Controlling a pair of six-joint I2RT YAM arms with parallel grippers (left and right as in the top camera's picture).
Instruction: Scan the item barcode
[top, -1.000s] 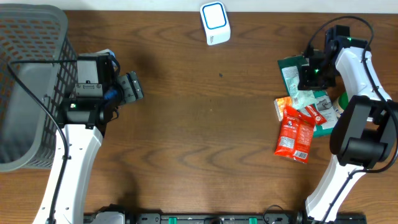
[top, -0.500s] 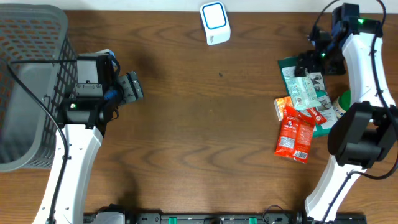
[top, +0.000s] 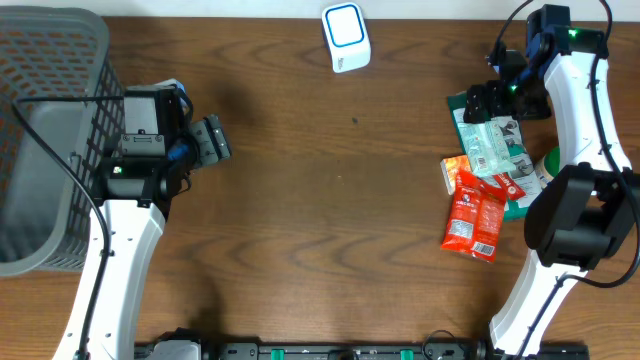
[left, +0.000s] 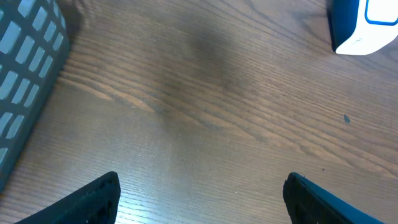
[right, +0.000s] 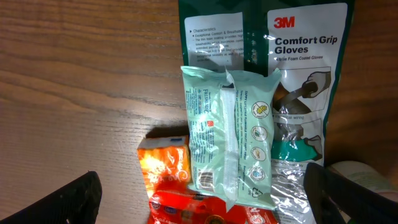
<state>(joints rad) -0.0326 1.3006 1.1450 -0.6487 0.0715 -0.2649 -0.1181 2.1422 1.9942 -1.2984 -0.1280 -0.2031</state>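
Note:
A pile of items lies at the right. On top is a pale green wipes pack, with its barcode facing up near its lower left corner. Under it lie a 3M gloves pack, an orange pack and a red snack bag. My right gripper hangs open above the pile and holds nothing. The white and blue scanner stands at the back middle. My left gripper is open over bare wood at the left.
A grey mesh basket fills the left edge, beside my left arm. A pale round object peeks out at the right of the pile. Bare wood lies between the scanner and the pile.
My right gripper has opened above the pale green pack and drawn back toward the far edge. The pack now lies free on the pile. The left arm has not moved.

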